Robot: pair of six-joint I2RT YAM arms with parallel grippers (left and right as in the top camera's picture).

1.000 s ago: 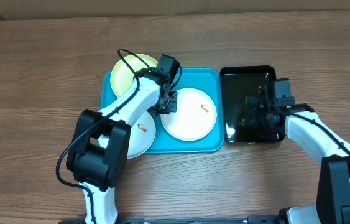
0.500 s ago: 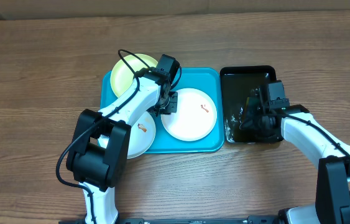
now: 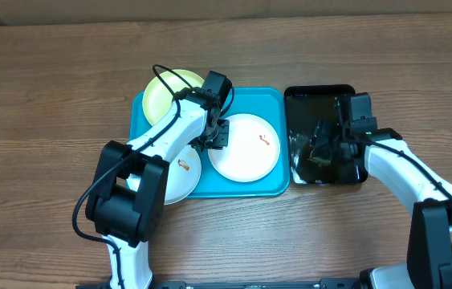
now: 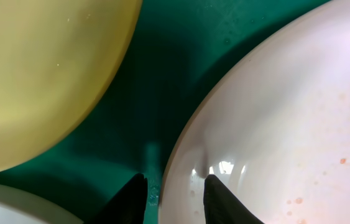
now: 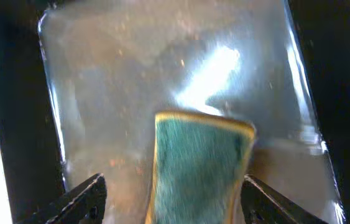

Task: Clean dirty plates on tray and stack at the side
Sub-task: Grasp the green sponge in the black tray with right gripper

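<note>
The turquoise tray (image 3: 270,100) holds three plates. A pale yellow-green plate (image 3: 161,95) sits at its far left corner, a white plate (image 3: 246,156) with a brown smear at the middle, and a second smeared white plate (image 3: 179,178) at the near left. My left gripper (image 3: 219,135) is low over the left rim of the middle plate. In the left wrist view, the left gripper (image 4: 173,202) stands slightly open astride that rim, one finger over the tray (image 4: 162,74) and one over the white plate (image 4: 286,124). The right gripper (image 5: 175,199) is open around a green sponge (image 5: 202,168).
A glossy black tray (image 3: 322,91) with shallow water stands right of the turquoise one; the right gripper (image 3: 322,147) hangs inside it. The yellow-green plate (image 4: 38,74) overhangs the turquoise tray's far left edge. Bare wooden table surrounds both trays.
The right gripper dipped toward the near left of the black tray, then drew back to the far side. The left arm stayed where it was.
</note>
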